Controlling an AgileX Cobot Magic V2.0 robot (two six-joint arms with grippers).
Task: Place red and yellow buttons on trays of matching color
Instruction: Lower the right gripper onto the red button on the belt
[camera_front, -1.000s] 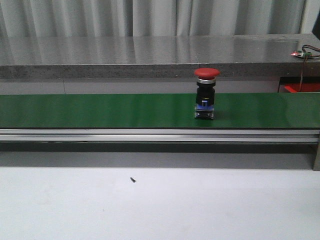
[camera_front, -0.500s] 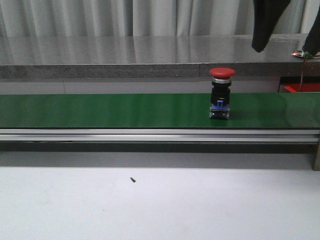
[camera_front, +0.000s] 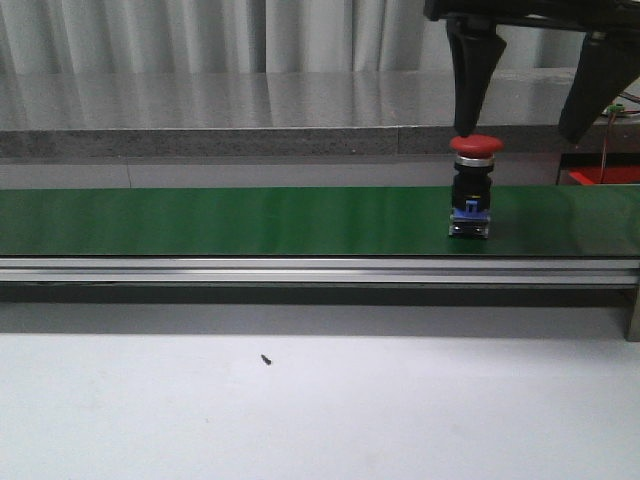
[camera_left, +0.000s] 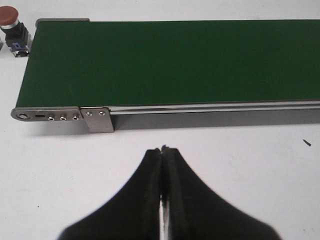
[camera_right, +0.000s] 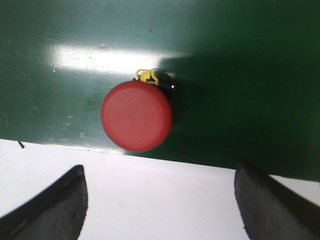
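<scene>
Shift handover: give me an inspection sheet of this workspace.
Surface: white table; green belt runs across it.
Job's things: red button upright on belt; second red button off the belt's end, on the table; red tray partly seen at far right; yellow items: nothing seen.
Clutter: small dark speck on table.
Grippers: right gripper open, above button; left gripper shut, empty.
Cables: wires at far right.
Surroundings: grey ledge, curtain.

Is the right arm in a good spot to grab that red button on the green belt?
Probably yes. The right hand hangs open above the red button, fingers spread wider than its cap, and nothing stands between them on the green belt. It looks slightly off-centre, so it may need a small shift.
</scene>
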